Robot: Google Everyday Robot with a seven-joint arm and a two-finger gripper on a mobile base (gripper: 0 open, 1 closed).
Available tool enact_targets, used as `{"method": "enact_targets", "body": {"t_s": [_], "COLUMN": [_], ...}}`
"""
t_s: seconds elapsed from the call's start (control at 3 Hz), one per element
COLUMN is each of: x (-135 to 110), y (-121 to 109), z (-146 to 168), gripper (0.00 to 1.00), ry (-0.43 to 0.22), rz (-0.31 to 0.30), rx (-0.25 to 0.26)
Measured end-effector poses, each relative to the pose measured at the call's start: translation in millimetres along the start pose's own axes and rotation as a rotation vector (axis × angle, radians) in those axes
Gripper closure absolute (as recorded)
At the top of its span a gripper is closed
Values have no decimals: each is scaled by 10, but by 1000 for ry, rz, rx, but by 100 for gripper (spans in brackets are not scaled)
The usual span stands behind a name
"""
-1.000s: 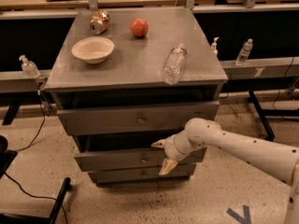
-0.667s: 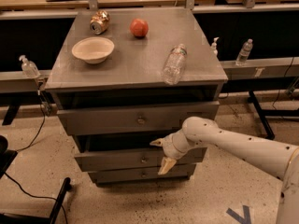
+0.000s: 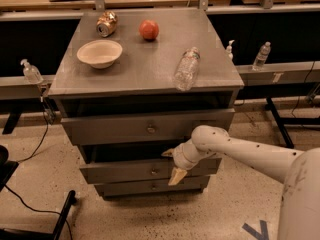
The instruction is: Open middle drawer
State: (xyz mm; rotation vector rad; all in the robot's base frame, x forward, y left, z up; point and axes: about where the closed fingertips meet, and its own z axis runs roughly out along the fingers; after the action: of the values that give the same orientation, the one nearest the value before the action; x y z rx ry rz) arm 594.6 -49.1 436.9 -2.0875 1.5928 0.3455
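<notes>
The grey cabinet (image 3: 145, 79) has three drawers. The middle drawer (image 3: 120, 172) is the second one, with a small round knob (image 3: 154, 172) at its centre. A dark gap shows above its front. My gripper (image 3: 172, 164) is at the front of this drawer, just right of the knob. Its tan fingers are spread apart, one fingertip (image 3: 167, 153) at the drawer's top edge and the other (image 3: 176, 176) low on the front. It holds the drawer's front. My white arm (image 3: 240, 154) reaches in from the right. The top drawer (image 3: 150, 127) and the lowest drawer (image 3: 150, 186) lie above and below.
On the cabinet top are a bowl (image 3: 100, 53), a can (image 3: 106, 24), a red fruit (image 3: 149, 29) and a lying plastic bottle (image 3: 187, 68). Small bottles (image 3: 262, 56) stand on a rail behind. A black stand base (image 3: 62, 209) and a cable lie on the floor at left.
My gripper has shifted slightly left along the middle drawer's front, toward the knob. The drawers and the things on top have not moved.
</notes>
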Motion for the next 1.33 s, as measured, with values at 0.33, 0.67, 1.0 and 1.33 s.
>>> {"method": "enact_targets", "body": {"t_s": [0.33,0.67,1.0,1.33], "x": [98,114,49,-10], "y": [44,224,552,920], "z": [97,116,-55,-180], "gripper": [33,32,29,30], "ry": [20,11,-10,-33], "rz": [21,24,12,12], "rx": [-21,-64,-95,-145]}}
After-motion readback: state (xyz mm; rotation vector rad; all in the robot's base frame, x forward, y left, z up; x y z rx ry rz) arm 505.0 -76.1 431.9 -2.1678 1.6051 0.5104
